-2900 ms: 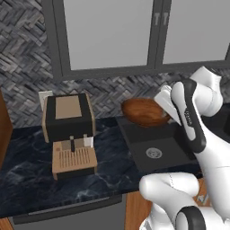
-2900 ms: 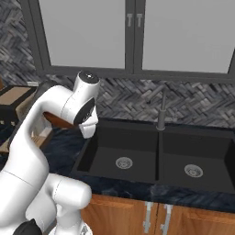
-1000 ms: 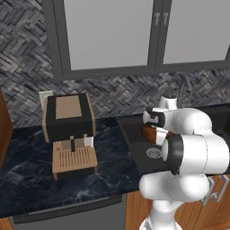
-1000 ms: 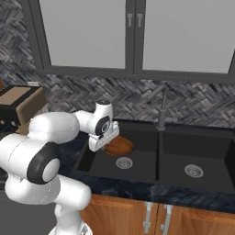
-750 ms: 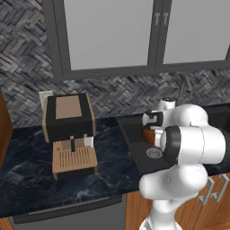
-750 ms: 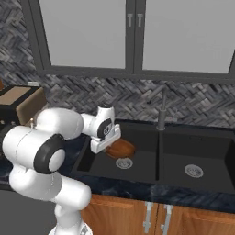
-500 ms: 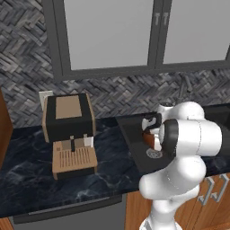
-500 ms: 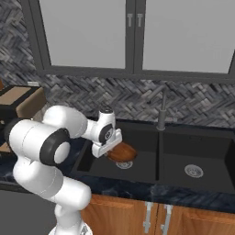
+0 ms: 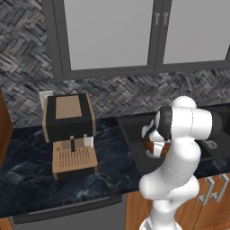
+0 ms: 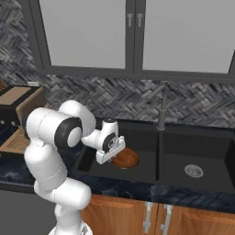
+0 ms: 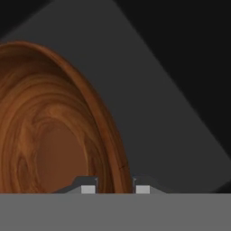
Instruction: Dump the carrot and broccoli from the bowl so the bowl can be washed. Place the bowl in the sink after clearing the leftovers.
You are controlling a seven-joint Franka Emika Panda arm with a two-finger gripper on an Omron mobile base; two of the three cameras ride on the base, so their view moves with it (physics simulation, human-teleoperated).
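Observation:
The reddish-brown wooden bowl point(image 10: 126, 159) sits low in the left basin of the black sink point(image 10: 143, 137), at or just above its floor. My gripper point(image 10: 111, 155) is shut on the bowl's left rim. In the hand view the bowl point(image 11: 49, 131) stands upright at the left, its rim pinched between my fingertips point(image 11: 88, 188), and its inside holds nothing. In the left base view a sliver of the bowl point(image 9: 151, 144) peeks out beside my arm over the sink point(image 9: 131, 130). The carrot and the broccoli are out of view.
A dark curved faucet point(image 10: 161, 110) rises behind the divider, and the right basin has a silver drain point(image 10: 193, 170). A coffee machine point(image 9: 69, 130) stands on the marbled counter left of the sink. The grey basin floor lies right beneath the bowl.
My arm has swung the bowl from over the counter down into the left basin. Over the last half second it sank lower, toward the basin floor.

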